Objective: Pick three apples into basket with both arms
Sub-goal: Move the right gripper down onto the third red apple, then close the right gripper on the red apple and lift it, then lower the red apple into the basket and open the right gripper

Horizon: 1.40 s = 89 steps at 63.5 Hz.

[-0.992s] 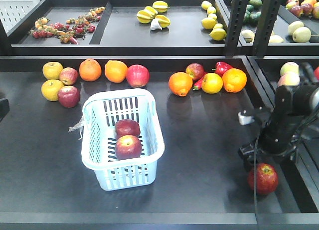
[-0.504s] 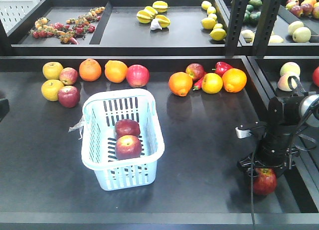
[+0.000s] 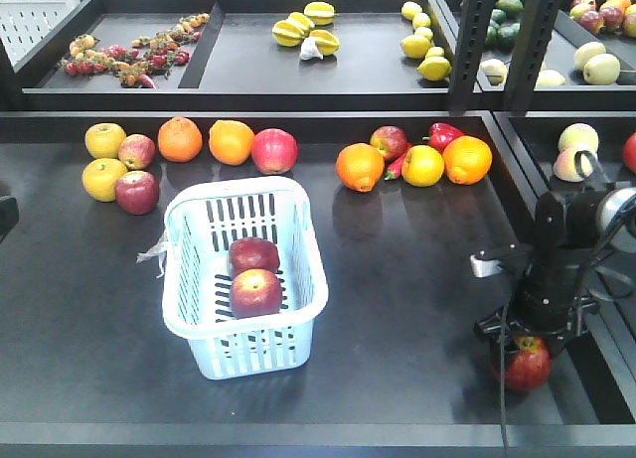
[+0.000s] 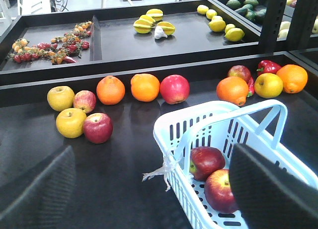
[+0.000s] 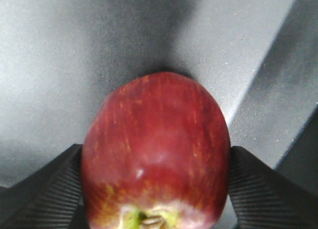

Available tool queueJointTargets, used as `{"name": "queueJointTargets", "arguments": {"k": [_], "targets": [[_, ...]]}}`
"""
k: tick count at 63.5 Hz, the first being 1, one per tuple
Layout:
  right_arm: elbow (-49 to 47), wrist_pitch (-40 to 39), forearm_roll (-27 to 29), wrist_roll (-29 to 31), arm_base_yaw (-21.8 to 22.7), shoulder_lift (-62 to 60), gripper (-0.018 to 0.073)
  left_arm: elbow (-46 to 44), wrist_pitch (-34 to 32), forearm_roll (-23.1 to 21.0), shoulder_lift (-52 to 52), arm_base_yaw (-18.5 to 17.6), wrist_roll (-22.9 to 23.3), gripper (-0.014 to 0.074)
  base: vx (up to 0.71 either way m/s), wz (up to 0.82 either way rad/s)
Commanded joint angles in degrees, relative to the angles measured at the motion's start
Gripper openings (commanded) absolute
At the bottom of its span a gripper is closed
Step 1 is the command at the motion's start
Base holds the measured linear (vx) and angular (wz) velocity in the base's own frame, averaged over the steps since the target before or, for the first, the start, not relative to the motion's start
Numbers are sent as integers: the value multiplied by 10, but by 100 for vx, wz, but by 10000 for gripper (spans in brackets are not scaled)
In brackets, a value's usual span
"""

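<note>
Two dark red apples lie in the pale blue basket; they also show in the left wrist view inside the basket. A third red apple sits on the table at the front right. My right gripper is lowered over it, and in the right wrist view the apple fills the wide gap of the gripper, a pad close on each side. My left gripper is open and empty, well left of the basket.
A row of fruit lies along the table's back: yellow apples, small red apples, oranges, a red apple, a red pepper. A black upright post stands at the back right. The table's right edge is next to the third apple.
My right gripper has come down from above and behind the third apple until its fingers sit around it. The basket and the other fruit have not moved.
</note>
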State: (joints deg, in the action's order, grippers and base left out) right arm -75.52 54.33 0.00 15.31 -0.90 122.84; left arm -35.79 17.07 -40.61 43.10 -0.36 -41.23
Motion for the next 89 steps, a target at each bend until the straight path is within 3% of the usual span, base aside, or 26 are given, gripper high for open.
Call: {"name": "queueJointTargets", "arguments": {"k": [1,8,19,34,44,56,68,89], "targets": [[-12,10,9,4,3,-67,334,-14,-29,-13,-1,-1,5,593,0,0],[-12,10,37,6,3,-118,334,-14,-29,-13,-1,-1,5,593,0,0],[-12,-6,148,47,-20,-207,334,-14,-29,-13,-1,-1,5,593,0,0],[-12,-74,261,138,-151,-285,334,-14,-29,-13,-1,-1,5,593,0,0],[-13,-175,271,152,-246,-278,334,-14,-29,-13,-1,-1,5,593,0,0],[-14,-299,273,152,-309,-245,334,-14,-29,-13,-1,-1,5,593,0,0],[-35,-317,277,152,-318,-199,372,-14,-29,-13,-1,-1,5,593,0,0],[-66,-313,288,150,-318,-155,649,-14,-29,-13,-1,-1,5,593,0,0]]}}
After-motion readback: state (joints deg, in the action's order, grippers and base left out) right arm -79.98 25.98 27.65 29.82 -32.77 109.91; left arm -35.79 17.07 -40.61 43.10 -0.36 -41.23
